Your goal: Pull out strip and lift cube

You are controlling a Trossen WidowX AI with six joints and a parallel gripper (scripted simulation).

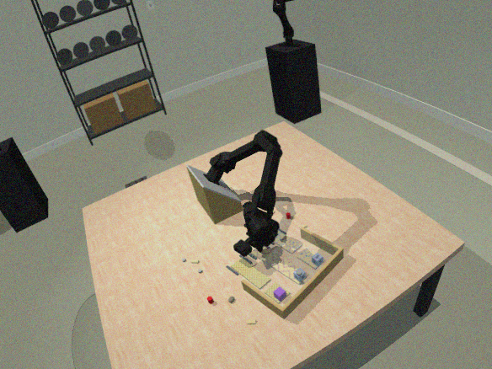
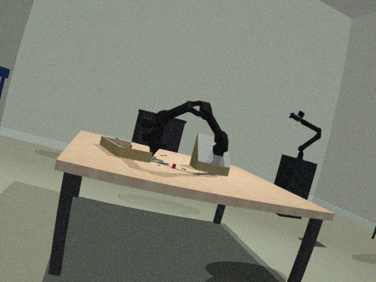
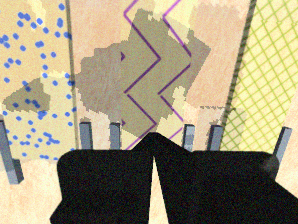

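Zigzag-patterned purple-lined thin strip [image 3: 150, 65] looks light and floppy; I would press its near end with my closed, empty gripper [image 3: 154, 150].

A wooden table [image 1: 160, 236] is standing on dark legs, carrying two small red pieces [image 1: 210, 299] and scattered grey and pale bits [image 1: 195, 261]. A tan wedge-shaped ramp [image 1: 212, 198] is sitting near its middle. Far left, a metal shelf rack [image 1: 98, 59] is holding dark discs and two brown boxes.
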